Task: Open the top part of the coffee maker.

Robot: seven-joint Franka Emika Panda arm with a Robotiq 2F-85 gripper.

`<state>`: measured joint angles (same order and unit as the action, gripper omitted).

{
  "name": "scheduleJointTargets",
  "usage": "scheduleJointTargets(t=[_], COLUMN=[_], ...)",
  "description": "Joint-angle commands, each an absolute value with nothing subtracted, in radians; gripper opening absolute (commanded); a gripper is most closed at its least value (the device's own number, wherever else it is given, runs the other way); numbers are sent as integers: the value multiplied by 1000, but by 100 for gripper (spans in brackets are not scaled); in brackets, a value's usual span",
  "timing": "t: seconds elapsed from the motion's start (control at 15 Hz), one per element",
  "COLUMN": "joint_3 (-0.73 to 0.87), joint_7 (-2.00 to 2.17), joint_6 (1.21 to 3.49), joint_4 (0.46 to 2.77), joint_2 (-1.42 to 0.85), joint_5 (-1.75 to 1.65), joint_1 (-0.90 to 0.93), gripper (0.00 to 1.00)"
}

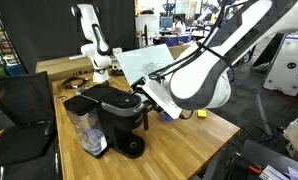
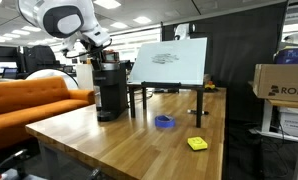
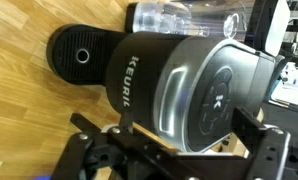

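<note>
The black Keurig coffee maker [image 1: 117,118] stands near a corner of the wooden table, with its clear water tank [image 1: 87,132] on one side. It also shows in an exterior view [image 2: 111,88]. In the wrist view its glossy rounded top part [image 3: 194,85] fills the middle, with the round drip base [image 3: 77,55] and tank [image 3: 179,17] beyond. My gripper [image 3: 189,150] is open, its two black fingers on either side of the top part's front edge. In both exterior views the gripper [image 1: 142,100] [image 2: 97,52] sits right at the machine's head. I cannot tell whether the fingers touch it.
A white slanted board [image 1: 149,60] [image 2: 174,62] stands on a frame behind the machine. A blue tape roll [image 2: 165,122] and a yellow block [image 2: 197,144] lie on the table [image 2: 139,150]. A second white arm [image 1: 94,40] stands at the back. An orange sofa [image 2: 29,100] is beside the table.
</note>
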<state>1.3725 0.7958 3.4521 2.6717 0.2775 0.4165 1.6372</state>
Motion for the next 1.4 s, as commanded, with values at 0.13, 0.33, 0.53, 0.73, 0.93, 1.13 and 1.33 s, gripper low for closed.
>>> scheduleJointTargets(t=[0.13,0.33,0.53,0.73,0.93,1.13,1.33], joint_3=[1441,1452,1466,1461,1449,1430,1409], joint_7=[823,824,823,824,821,819,817], joint_6=[3453,3453,3470,3457,3457,3457,3455], joint_4=[2653,2626,2613,2602,2601,2598,2592], joint_2=[326,343,369,383,406,425,447], joint_5=[379,351,331,311,290,267,244], joint_1=[1711,1716,1728,1717,1710,1695,1677], gripper=[100,100,100,100,100,100,100])
